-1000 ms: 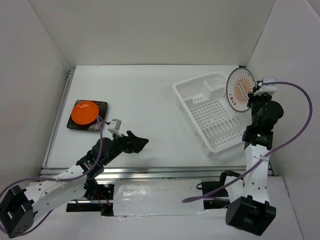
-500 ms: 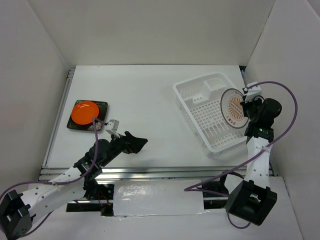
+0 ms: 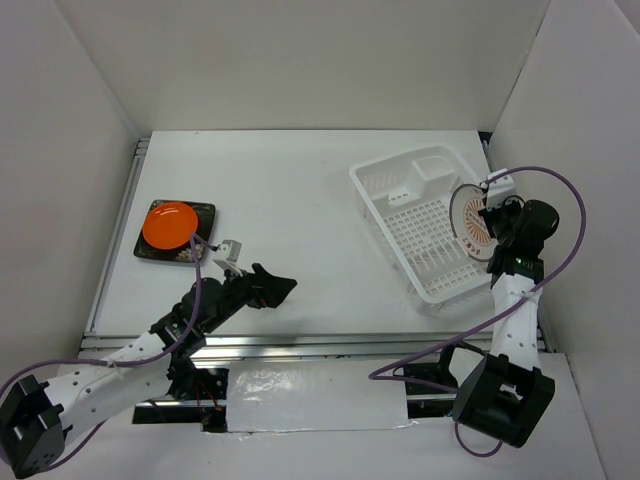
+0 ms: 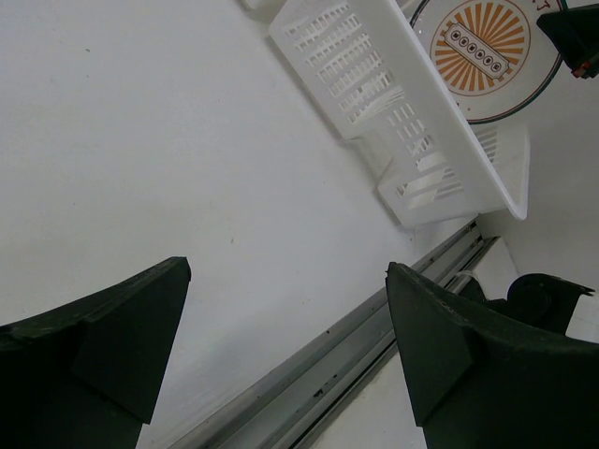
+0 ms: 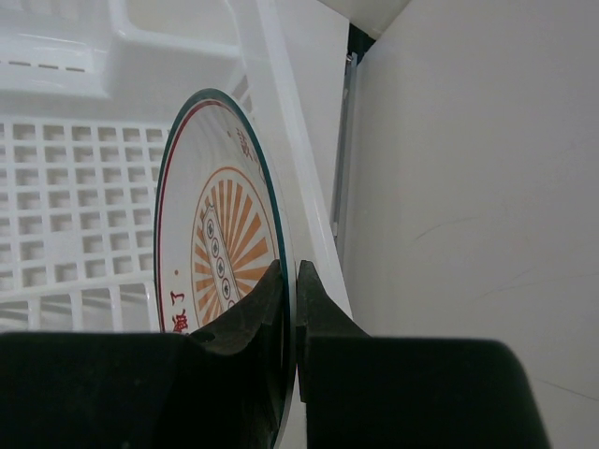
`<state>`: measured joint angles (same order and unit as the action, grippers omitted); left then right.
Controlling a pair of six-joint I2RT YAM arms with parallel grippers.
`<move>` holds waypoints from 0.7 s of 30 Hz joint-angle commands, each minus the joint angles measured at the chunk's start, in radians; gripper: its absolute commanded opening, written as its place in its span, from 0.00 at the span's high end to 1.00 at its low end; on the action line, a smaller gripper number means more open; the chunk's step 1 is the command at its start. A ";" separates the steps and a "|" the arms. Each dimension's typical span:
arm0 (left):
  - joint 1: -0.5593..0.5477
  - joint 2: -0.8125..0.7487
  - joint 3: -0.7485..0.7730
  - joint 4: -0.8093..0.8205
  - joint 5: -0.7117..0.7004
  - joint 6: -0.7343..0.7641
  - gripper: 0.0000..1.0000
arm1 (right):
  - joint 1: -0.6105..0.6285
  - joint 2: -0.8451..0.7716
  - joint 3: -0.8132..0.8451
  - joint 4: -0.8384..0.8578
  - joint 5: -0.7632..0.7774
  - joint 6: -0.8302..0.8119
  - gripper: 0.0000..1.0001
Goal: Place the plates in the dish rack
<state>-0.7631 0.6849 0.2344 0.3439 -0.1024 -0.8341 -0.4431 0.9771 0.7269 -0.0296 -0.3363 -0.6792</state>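
The left gripper hovers released over the bare table and holds nothing. To its left, the small glossy orange round plate lies on the dark square floral plate, well apart from the white plastic slotted dish rack. The right gripper is clenched on the rim of the round white sunburst plate with the dark rim, which stands on edge inside the rack, just beside the rack's right wall. The plate should probably go straight down, upright, between the floor ribs. The release is best made only once the plate is seated, so that it does not tip or roll.
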 commanded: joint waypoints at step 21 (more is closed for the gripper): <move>-0.012 -0.007 -0.006 0.047 -0.019 0.016 0.00 | -0.006 -0.028 -0.017 0.096 0.077 -0.033 0.78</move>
<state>-0.7692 0.6857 0.2264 0.3439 -0.1078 -0.8345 -0.4431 0.9653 0.7025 -0.0071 -0.2909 -0.7010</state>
